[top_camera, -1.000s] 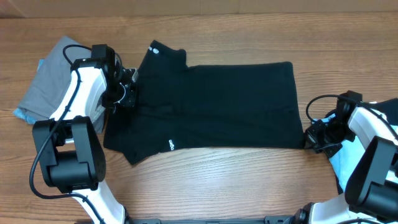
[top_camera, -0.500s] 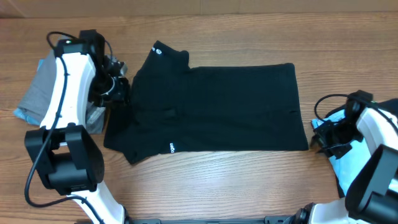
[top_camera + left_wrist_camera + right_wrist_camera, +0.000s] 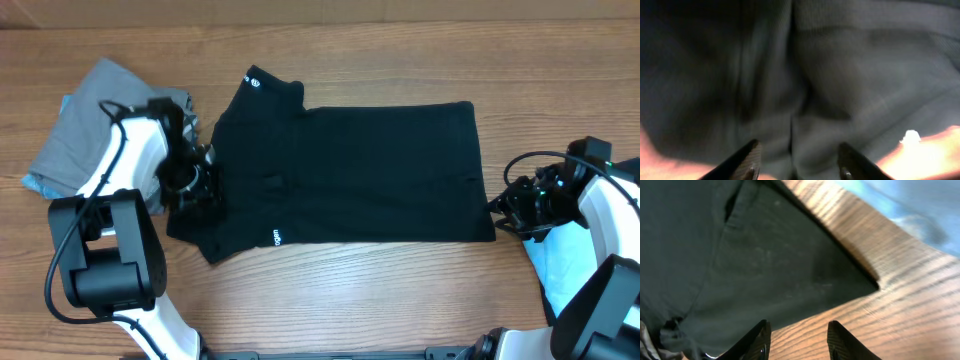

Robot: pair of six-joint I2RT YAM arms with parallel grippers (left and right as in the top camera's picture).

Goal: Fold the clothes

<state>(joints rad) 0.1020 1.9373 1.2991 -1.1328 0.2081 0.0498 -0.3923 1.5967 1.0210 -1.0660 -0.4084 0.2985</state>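
Our left claw (image 3: 797,155) is open. Its two dark fingers (image 3: 751,156) stand well apart above the black short-sleeved cotton T-shirt (image 3: 850,85), which fills the blurred left wrist view. We cannot tell whether the tips touch the cloth. From overhead, this claw sits at the shirt's left edge, by the lower sleeve.

Our right claw (image 3: 799,335) is open too, with its fingers (image 3: 761,337) spread and nothing between them but air. Under it the shirt's hem corner ends in a point against the brown wood-grain surface (image 3: 900,305). From overhead, this claw is just beside the shirt's lower right corner.

The T-shirt lies flat across the middle of the surface — sleeves and neck to the left, straight hem to the right. Small white print (image 3: 272,237) shows near its lower left edge, and another mark shows on the upper sleeve.

Beyond the left arm, at the far left, lies a grey crumpled garment (image 3: 80,125), part of it under the arm. At the right edge, a pale blue cloth (image 3: 560,262) lies beneath the right arm.
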